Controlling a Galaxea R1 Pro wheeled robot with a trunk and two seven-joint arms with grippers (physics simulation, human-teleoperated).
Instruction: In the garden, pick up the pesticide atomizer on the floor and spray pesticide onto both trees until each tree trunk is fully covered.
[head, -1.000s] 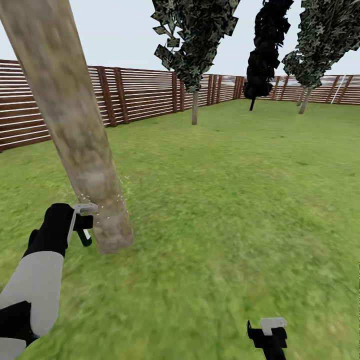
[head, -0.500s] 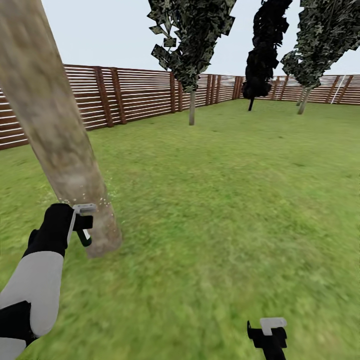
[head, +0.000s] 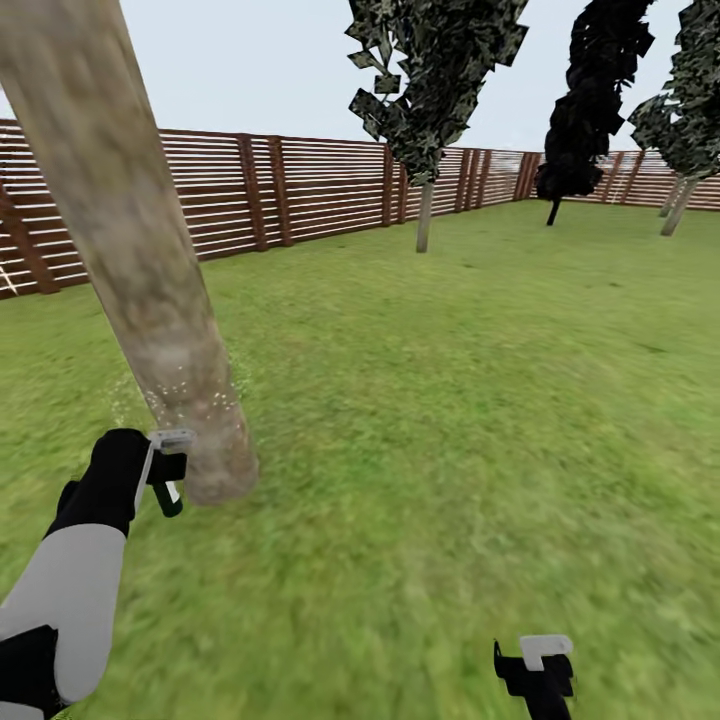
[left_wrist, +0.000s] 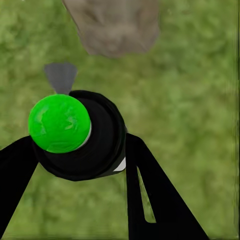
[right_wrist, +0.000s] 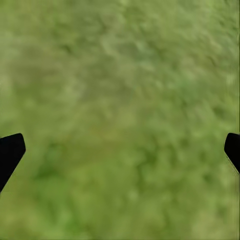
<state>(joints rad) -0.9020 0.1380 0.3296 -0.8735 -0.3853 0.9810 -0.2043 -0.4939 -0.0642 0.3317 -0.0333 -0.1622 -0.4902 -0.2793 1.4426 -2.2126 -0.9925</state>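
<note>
Head view: left gripper (head: 166, 478) clamps the dark round atomizer with green cap (left_wrist: 75, 132), beside the base of the thick grey-brown bark trunk (head: 150, 270), white specks there. Blurry green grass (head: 450, 400). Right gripper (head: 535, 665), fingers (right_wrist: 10, 152) spread wide, empty.

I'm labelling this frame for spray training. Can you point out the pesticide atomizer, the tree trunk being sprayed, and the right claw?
pesticide atomizer (left_wrist: 82, 135): left wrist view, on its black round body beside the green cap.
tree trunk (head: 150, 270): head view, mid-height on the mottled bark.
right claw (head: 535, 672): head view, between its black fingertips.
</note>
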